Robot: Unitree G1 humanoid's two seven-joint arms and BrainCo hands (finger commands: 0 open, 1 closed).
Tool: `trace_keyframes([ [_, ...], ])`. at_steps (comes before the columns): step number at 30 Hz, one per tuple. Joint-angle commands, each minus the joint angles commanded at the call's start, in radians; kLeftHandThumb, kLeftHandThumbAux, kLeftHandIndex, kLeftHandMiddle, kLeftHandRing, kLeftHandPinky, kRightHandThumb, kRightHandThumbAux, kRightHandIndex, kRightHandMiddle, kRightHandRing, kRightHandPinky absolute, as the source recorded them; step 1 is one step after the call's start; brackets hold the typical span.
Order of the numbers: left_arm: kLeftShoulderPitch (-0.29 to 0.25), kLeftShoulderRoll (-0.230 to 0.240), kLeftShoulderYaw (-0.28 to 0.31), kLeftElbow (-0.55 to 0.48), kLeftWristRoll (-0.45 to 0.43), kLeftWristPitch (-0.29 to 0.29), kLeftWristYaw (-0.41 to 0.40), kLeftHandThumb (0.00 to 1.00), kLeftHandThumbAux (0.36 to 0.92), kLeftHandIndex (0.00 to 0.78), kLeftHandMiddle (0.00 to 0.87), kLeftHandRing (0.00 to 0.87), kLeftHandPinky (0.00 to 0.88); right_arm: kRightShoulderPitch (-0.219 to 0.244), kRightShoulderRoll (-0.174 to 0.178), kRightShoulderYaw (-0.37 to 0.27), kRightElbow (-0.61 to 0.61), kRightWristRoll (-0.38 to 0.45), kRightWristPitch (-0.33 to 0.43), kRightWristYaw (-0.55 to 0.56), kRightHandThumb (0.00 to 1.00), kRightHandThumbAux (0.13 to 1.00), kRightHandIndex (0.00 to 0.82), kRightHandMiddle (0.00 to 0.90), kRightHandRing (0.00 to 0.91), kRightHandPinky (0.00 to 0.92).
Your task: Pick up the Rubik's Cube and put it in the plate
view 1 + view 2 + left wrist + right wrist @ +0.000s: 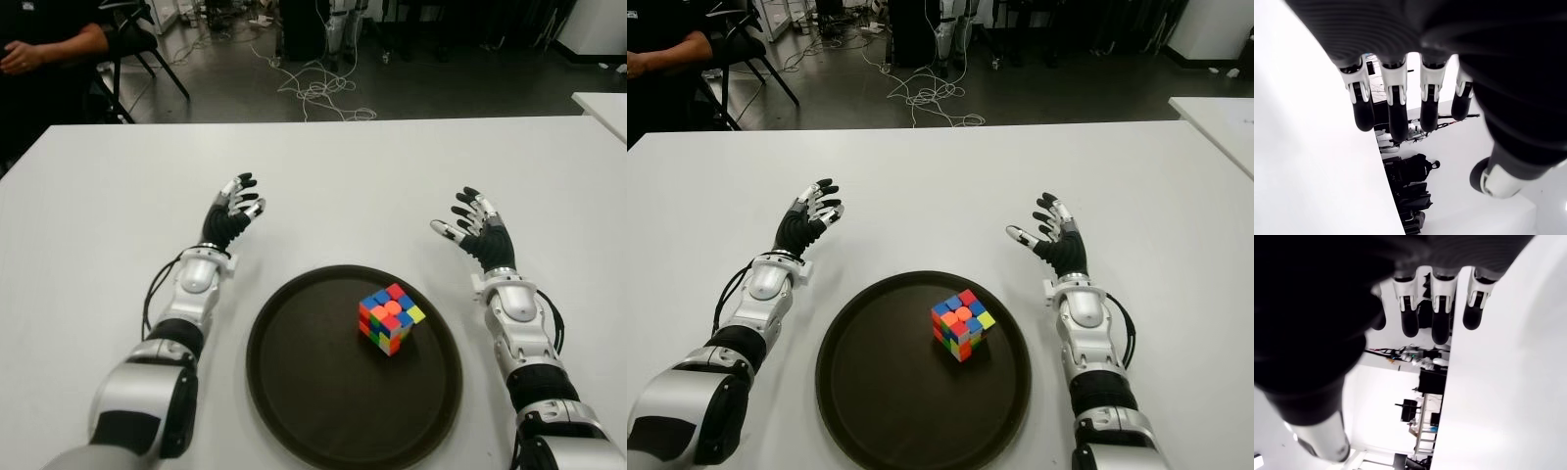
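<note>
Two head cameras look forward and down at the white table (411, 176), both framing the dark plate (294, 392) low in centre, while each wrist camera peers from very close along its own fingers (1396, 112) toward the room beyond.

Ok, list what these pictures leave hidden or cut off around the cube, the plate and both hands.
- Rubik's Cube: its underside and far faces, hidden by its own body in both eye views.
- Plate: near rim cut off by the bottom edge of the eye views.
- Both wrist views: neither cube nor plate appears; the left hand and right hand fill them.
- Person at the far left: mostly cut off by the frame edge.
</note>
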Motion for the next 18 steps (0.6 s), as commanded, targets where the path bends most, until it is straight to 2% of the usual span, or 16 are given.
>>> trace_keyframes([
  [7,-0.001,-0.002,0.0,0.001,-0.002,0.008,-0.002,0.16,0.652,0.125,0.17,0.177,0.166,-0.054,-0.013,-0.024,0.124,0.005,0.0,-0.003,0.257,0.779,0.106,0.18,0.208,0.228],
  [18,-0.001,-0.003,0.004,-0.003,-0.005,0.006,-0.016,0.164,0.669,0.127,0.173,0.178,0.176,-0.069,-0.013,-0.02,0.144,0.001,0.006,-0.002,0.31,0.776,0.132,0.189,0.216,0.241],
])
